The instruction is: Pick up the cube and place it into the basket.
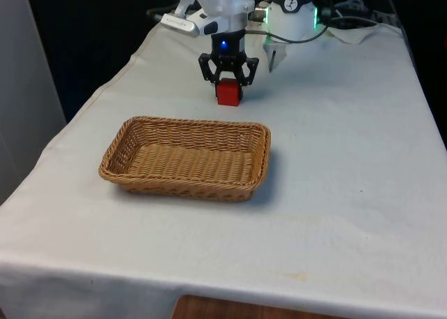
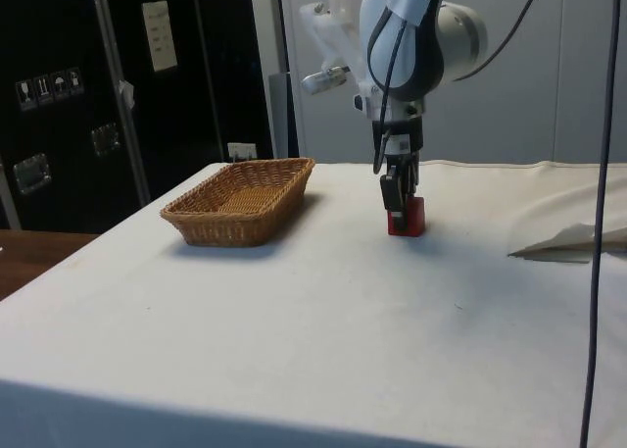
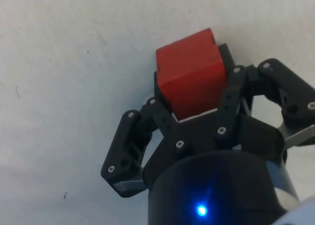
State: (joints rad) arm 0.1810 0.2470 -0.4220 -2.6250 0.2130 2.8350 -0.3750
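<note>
Inventory: one red cube (image 1: pixel 228 93), one wicker basket (image 1: pixel 183 186), one tool (image 1: pixel 228 82). Tool pinches the cube between both fingers (image 3: pixel 162 117), cube resting on the white worktop (image 1: pixel 349 158) directly beneath it. Basket lies well apart from the tool, nearer the front camera. Wrist view confirms finger contact on opposite cube faces; side view shows the cube's base meeting the cloth.
</note>
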